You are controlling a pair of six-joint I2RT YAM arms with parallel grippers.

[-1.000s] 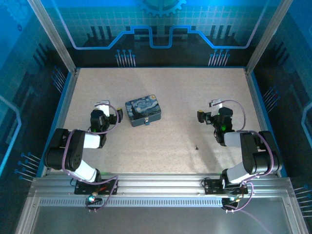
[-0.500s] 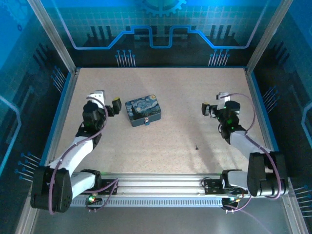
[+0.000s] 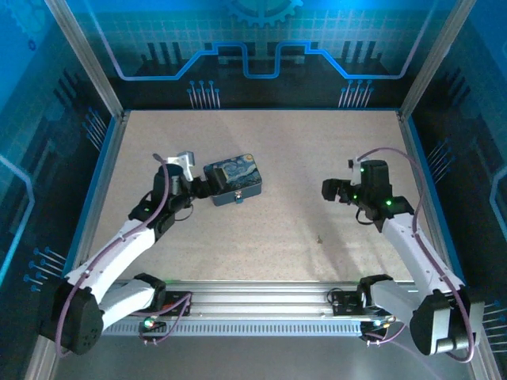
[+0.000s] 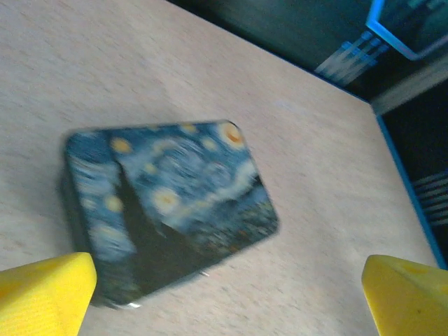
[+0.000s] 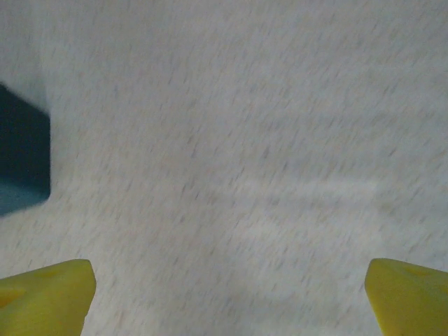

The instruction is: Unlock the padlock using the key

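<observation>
- Hovering my left fingers [image 3: 198, 186] high above the left end of the painted tin [image 3: 234, 179], spread wide; the left wrist view has a yellow tip at each bottom corner.
- The padlock [image 3: 238, 199] is a small silvery-blue shape against the tin's near side.
- The key [image 3: 319, 237] lies on the bare surface [image 3: 301, 150], well apart from the tin and nearer my right arm.
- My right fingers [image 3: 330, 190] are also spread wide, above open surface, apart from the key.
</observation>
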